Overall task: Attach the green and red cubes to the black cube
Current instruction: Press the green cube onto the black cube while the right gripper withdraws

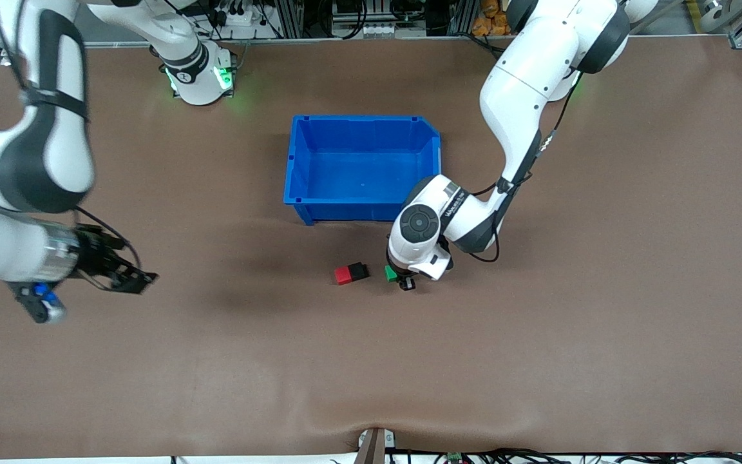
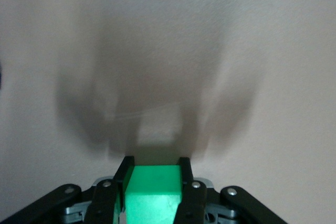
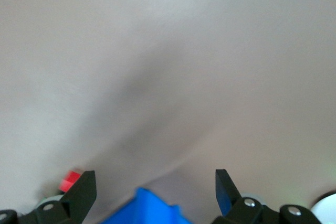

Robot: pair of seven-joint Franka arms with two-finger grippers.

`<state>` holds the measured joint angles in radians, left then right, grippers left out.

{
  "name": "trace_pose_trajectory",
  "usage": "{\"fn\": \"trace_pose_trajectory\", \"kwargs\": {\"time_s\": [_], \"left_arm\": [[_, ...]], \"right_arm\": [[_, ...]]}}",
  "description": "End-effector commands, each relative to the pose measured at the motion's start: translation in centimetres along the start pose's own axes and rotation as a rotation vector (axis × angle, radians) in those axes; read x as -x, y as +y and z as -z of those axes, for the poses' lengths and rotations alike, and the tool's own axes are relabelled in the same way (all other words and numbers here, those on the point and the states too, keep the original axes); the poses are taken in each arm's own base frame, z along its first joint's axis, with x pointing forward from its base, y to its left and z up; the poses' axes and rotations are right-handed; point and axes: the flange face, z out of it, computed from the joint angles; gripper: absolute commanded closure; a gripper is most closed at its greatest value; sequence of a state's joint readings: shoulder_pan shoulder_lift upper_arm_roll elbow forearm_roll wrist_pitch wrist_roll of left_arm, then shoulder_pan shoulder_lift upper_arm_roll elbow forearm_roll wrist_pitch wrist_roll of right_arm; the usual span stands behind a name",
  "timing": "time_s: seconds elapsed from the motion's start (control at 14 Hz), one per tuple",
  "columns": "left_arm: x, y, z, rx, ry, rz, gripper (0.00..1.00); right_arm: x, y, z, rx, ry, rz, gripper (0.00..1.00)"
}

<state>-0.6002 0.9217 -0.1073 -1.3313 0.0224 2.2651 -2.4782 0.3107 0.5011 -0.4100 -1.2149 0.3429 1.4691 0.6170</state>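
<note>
The brown table (image 1: 603, 335) carries everything here. On it, toward the robots' bases, stands the blue bin (image 1: 319, 161), with nothing visible inside it.

The left arm (image 1: 525, 103) reaches down from its base to a spot nearer to the front camera than the bin. Its left gripper (image 1: 400, 278) is low at the table and is closed on the green cube (image 1: 390, 273); in the left wrist view the green cube (image 2: 155, 192) sits tightly between the two dark fingers (image 2: 185, 174), with the gripper (image 2: 155, 182) just above its own shadow on the table.

The right arm (image 1: 23, 161) is moving at its end of the table. The right gripper (image 1: 127, 276) hangs over bare table, well apart from the cubes, and its jaws stand wide apart with nothing between them; the right wrist view shows the gripper (image 3: 155, 190) with both fingers (image 3: 84, 190) spread.

The red cube (image 1: 344, 276) and the black cube (image 1: 358, 270) lie on the table touching each other, side by side, nearer to the front camera than the bin. The black cube is on the side toward the green cube. The green cube is near the black one but apart from it, with a small gap of table between them. A corner of the red cube (image 3: 70, 180) shows also in the right wrist view.
</note>
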Motion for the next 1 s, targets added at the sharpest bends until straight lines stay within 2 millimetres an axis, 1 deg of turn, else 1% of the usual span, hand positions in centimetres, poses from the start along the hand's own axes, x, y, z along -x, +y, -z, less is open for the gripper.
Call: {"fn": "trace_pose_trajectory", "kwargs": {"time_s": [0.0,0.07,0.14,0.29,0.36,0.43,0.5,0.57,0.64,0.71,0.79,0.86,0.93], "left_arm": [[1.0,-1.5,-0.1,-0.009,0.031,0.001,1.00],[1.1,-1.6,-0.2,-0.009,0.031,-0.003,1.00],[1.3,-1.9,-0.3,-0.010,0.033,-0.009,1.00],[1.6,-2.2,-0.5,0.000,0.040,-0.026,1.00],[1.8,-2.5,-0.6,0.000,0.041,-0.033,1.00],[2.0,-2.6,-0.4,0.003,0.037,-0.038,1.00],[2.3,-2.9,-0.4,0.006,0.034,-0.043,1.00],[2.4,-2.8,-0.2,0.010,0.028,-0.044,1.00],[2.5,-2.8,-0.1,0.014,0.022,-0.047,1.00],[2.7,-2.7,0.1,0.024,0.010,-0.048,1.00],[2.9,-2.6,0.3,0.036,-0.006,-0.048,1.00],[3.0,-2.5,0.3,0.046,-0.020,-0.047,1.00],[3.0,-2.4,0.3,0.052,-0.027,-0.045,1.00]], "right_arm": [[-0.2,6.3,5.2,-0.044,-0.016,0.172,0.00],[0.4,7.8,7.0,-0.049,-0.009,0.251,0.00],[2.0,9.0,9.4,-0.026,0.023,0.344,0.00],[6.3,10.1,13.6,0.063,0.097,0.605,0.00],[8.3,10.7,15.4,0.081,0.131,0.675,0.00],[8.8,11.9,15.7,0.073,0.110,0.674,0.00],[9.3,12.8,15.5,0.069,0.088,0.669,0.00],[9.9,13.1,15.1,0.071,0.082,0.669,0.00],[10.5,12.9,14.3,0.072,0.084,0.679,0.00],[11.0,12.5,12.7,0.077,0.083,0.690,0.00],[11.7,13.2,11.8,0.074,0.102,0.684,0.00],[11.9,13.9,11.1,0.069,0.110,0.680,0.00],[12.2,13.7,11.1,0.077,0.116,0.686,0.00]]}}
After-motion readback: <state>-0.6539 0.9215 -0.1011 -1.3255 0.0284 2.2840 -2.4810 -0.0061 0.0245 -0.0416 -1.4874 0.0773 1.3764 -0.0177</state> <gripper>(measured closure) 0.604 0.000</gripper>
